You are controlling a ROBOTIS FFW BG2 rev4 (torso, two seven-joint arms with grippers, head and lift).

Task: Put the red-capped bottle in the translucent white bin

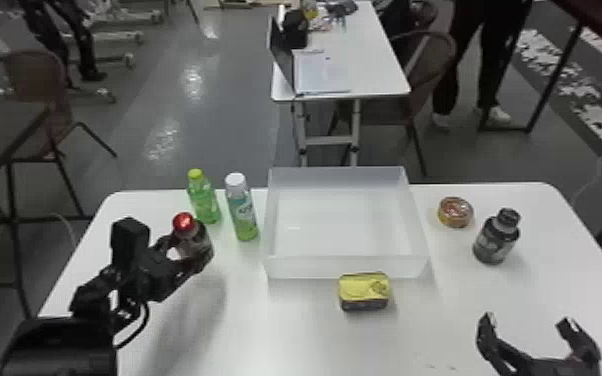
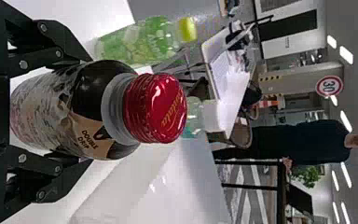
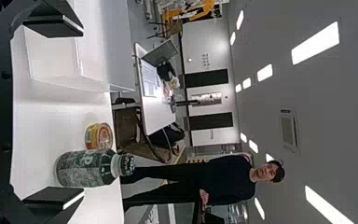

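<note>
The fingers of the left gripper (image 1: 185,254) are closed on the red-capped bottle (image 1: 196,244), with one finger at each side of its body; the left wrist view shows this well, and the red cap is above the grip. The fingers of the right gripper (image 1: 528,322) are wide apart, with a gap between them, at the near right of the white table (image 1: 290,340).

The red-capped bottle is about upright, on the left side of the table, outside the translucent white bin (image 1: 345,267). I cannot tell if its bottom touches the table. The bin stands in the middle, toward the far edge.

A green bottle with yellow-green cap (image 1: 205,201) stands a little farther than the held bottle, near the far left edge. A bottle with white cap (image 1: 242,210) stands upright just beside the left wall of the bin, to the right of the green one.

In front of the bin, on its near side, lies a yellow rectangular tin (image 1: 364,291). To the right of the bin there is a round tin (image 1: 456,212), near the far edge. A dark bottle (image 1: 496,239) stands upright more to the right, somewhat nearer than this round tin. Beyond the far edge is another table (image 1: 380,75), with a laptop (image 1: 283,62) on it.
</note>
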